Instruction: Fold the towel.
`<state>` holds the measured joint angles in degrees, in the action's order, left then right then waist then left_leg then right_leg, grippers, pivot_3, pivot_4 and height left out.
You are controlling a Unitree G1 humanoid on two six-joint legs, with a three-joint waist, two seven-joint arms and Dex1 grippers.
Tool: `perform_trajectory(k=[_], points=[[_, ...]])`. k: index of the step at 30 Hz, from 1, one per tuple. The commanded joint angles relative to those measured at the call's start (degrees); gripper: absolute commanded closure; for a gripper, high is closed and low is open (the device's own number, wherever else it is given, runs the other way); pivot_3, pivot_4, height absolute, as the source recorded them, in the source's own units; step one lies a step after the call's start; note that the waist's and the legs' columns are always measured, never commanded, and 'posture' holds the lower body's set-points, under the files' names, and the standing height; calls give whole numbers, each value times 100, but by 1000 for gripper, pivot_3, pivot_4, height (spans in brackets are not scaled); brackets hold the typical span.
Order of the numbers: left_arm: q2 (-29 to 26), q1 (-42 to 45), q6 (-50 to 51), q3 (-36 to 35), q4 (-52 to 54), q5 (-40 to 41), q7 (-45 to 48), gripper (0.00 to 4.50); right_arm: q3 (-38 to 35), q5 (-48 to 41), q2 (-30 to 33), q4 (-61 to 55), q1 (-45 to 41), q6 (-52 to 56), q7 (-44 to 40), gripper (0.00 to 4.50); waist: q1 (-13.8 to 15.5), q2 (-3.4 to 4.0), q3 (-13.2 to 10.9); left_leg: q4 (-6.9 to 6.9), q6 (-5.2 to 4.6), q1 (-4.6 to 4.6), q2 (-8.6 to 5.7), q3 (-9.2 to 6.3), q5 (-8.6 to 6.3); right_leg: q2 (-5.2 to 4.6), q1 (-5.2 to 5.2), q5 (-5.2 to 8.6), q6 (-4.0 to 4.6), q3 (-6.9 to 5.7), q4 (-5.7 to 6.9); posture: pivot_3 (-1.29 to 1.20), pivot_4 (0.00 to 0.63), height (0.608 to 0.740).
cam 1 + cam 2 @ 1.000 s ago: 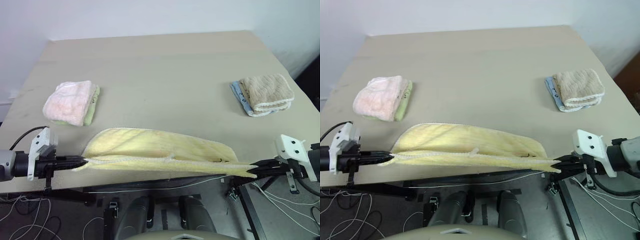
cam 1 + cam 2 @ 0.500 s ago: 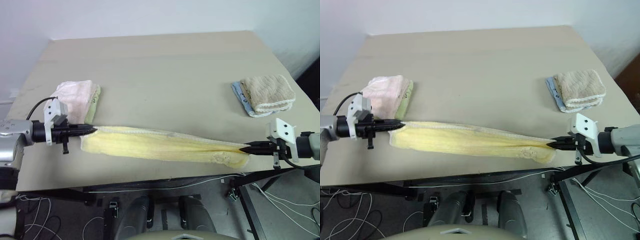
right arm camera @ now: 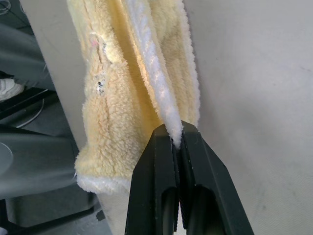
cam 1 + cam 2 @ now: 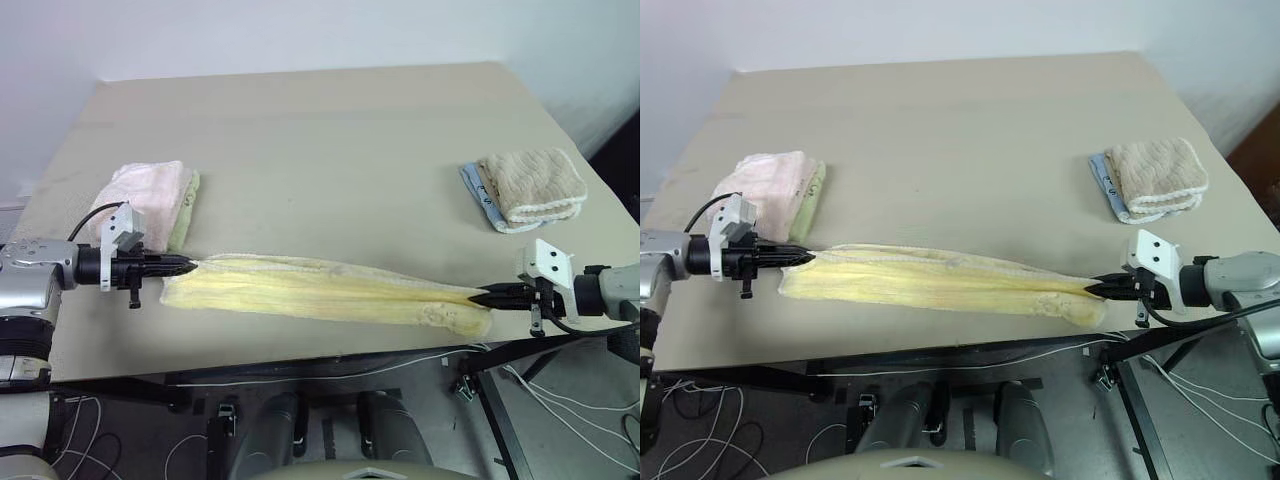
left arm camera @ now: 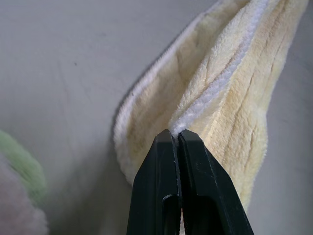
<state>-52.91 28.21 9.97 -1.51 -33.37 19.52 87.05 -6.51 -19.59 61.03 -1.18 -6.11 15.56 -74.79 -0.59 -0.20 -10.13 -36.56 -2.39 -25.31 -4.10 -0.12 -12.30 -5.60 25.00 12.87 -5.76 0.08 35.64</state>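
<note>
We carry yellow towel [image 4: 320, 292] forward onto counter [image 4: 330, 150]; left pincer [image 4: 191, 264], right pincer [image 4: 475, 297] both clamped on hem; fold nearly laid.

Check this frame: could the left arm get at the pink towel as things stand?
Probably not yet: the left gripper is shut on the yellow towel. The pink towel lies close beside it, path clear.
</note>
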Motion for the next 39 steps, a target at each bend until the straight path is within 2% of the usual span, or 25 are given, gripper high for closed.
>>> perform_trajectory(k=[1,8,16,21,26,28,29,32,37,38,39], points=[[-368,-378,207,-248,395,120,255,4482,-315,-136,252,-231,130,146,-125,4500,-5,0,0,0,0,0,0,0,0,0,0,0,0,0,0,0,150,740],[-485,-1023,489,-647,1227,452,72,4482,-828,-243,416,-342,660,25,-299,4500,15,0,1,0,1,3,1,-3,-1,-2,-4,11,19,0,5,0,150,740],[-4,-388,-42,-478,478,125,-491,4482,-217,47,89,144,-142,-45,79,4500,-5,-1,1,-46,1,5,1,-3,-2,-2,-9,11,19,0,38,0,150,740],[273,-133,-841,-331,113,-235,-667,4482,31,151,-120,722,-574,-239,110,4500,-1,0,1,-48,1,4,1,-3,-2,-3,-8,10,19,0,40,0,150,740],[440,52,-758,-310,-89,-260,-727,4482,266,301,-332,850,-764,-351,177,4500,2,-2,1,-53,1,2,1,-4,-2,-1,-5,6,13,-1,46,0,150,740],[462,82,-619,-340,-153,-286,-904,4500,272,324,-450,877,-864,-388,310,4029,-5,-1,1,-50,0,2,1,-3,-2,-1,-4,2,5,0,46,0,150,740],[479,97,-571,-371,-177,-286,-984,4000,275,342,-486,894,-890,-402,348,3840,-14,-1,1,-50,0,2,1,-3,-1,0,-3,2,4,0,46,0,150,740],[509,81,-284,-503,-78,-81,-1023,3200,251,252,-496,723,-829,-279,314,2942,-5,-1,1,-52,0,2,1,-4,-1,1,-3,1,2,-1,49,0,150,740],[561,-139,-392,-871,258,77,-1322,1485,87,19,-494,474,-842,115,400,1197,-3,-1,1,-52,0,2,1,-4,-2,0,-4,1,3,0,48,0,150,740],[604,-126,-357,-1015,325,175,-1460,1193,21,-40,-484,442,-850,227,437,860,0,-2,1,-52,1,2,1,-3,-2,0,-4,1,3,0,48,0,150,740],[640,-102,-288,-1130,378,259,-1581,1187,-33,-93,-468,412,-856,335,471,507,5,-2,1,-52,1,2,1,-5,-2,0,-4,2,4,0,49,0,150,740]])
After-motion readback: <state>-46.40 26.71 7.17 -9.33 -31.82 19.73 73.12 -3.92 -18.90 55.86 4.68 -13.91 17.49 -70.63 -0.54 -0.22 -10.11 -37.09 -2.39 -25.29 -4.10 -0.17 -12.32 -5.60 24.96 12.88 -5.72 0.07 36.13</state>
